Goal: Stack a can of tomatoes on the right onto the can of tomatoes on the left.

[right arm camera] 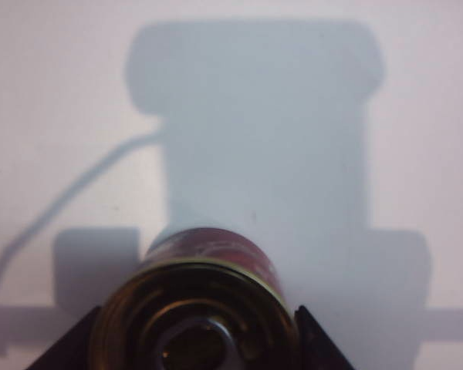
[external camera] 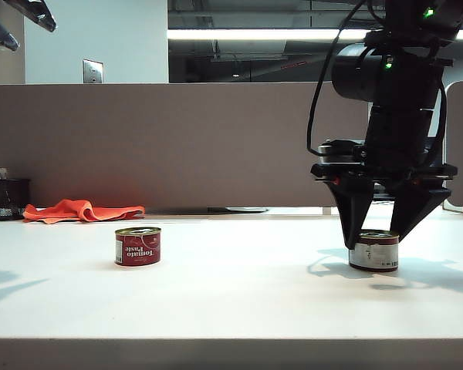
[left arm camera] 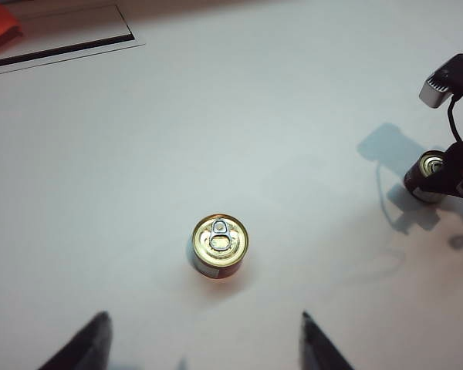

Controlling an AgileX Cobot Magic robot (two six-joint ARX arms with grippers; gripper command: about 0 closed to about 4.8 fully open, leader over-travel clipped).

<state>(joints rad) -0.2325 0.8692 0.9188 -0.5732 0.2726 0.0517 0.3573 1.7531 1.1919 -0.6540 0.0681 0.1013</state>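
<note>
- My right gripper (external camera: 374,240) is down over the right can (external camera: 374,252), one finger on each side; I cannot tell if they pinch it.
- My left gripper (left arm camera: 204,343) hangs spread wide above the left can (left arm camera: 220,245).
- The left can stands on the table (external camera: 239,293), well apart from the right can.

Office: partition wall (external camera: 177,142); mesh pen cup (external camera: 8,199).

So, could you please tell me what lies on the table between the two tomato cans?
Nothing: the exterior view shows only bare white table between the left can and the right can, which the right tool straddles.
</note>
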